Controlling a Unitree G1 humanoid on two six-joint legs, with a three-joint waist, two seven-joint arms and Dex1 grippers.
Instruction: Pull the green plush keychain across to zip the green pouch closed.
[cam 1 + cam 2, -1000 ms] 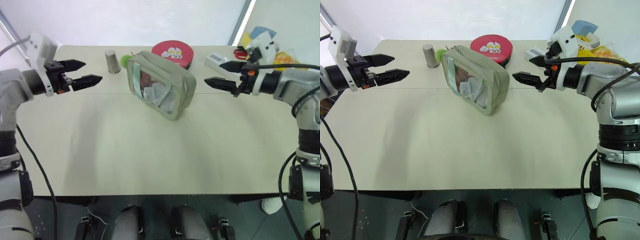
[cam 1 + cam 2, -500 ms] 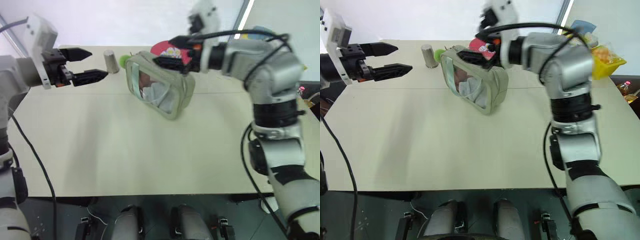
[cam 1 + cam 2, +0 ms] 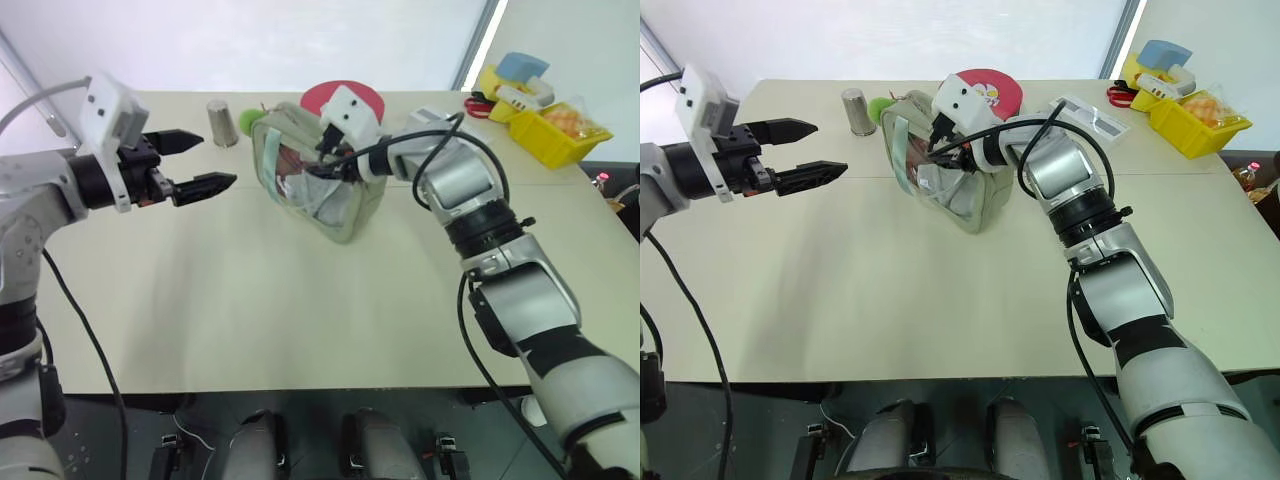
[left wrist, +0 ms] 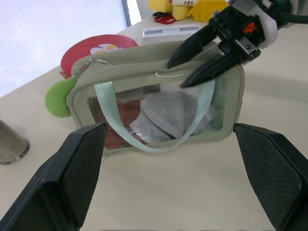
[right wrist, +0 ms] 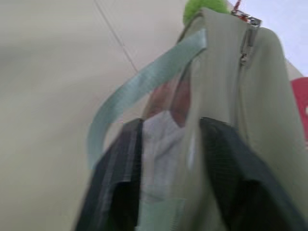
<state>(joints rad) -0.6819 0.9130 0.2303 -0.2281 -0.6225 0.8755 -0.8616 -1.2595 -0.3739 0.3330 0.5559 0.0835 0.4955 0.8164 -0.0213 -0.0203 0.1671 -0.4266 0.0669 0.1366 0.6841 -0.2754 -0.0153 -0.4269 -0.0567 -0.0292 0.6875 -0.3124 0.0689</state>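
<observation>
Soft sage fabric: green pouch (image 3: 320,185), upper centre of worktop (image 3: 250,300), right hand (image 4: 192,67) part-closed across its top edge; left hand (image 3: 195,165) wide, empty. Light green plush keychain (image 4: 58,97): pinch there

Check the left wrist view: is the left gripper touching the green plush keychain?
No. The left gripper hangs open, apart from the green pouch; the green plush keychain hangs untouched at the pouch's end.

So the green pouch (image 3: 318,185) is this pale sage soft rectangular bag standing on its long edge on the table, clear window facing front-left with white and reddish stuff visible inside. Its light green strap loops across the window. The green plush keychain (image 4: 58,97), a fuzzy lime blob, hangs at the pouch's far-left top corner by the zipper end.
</observation>
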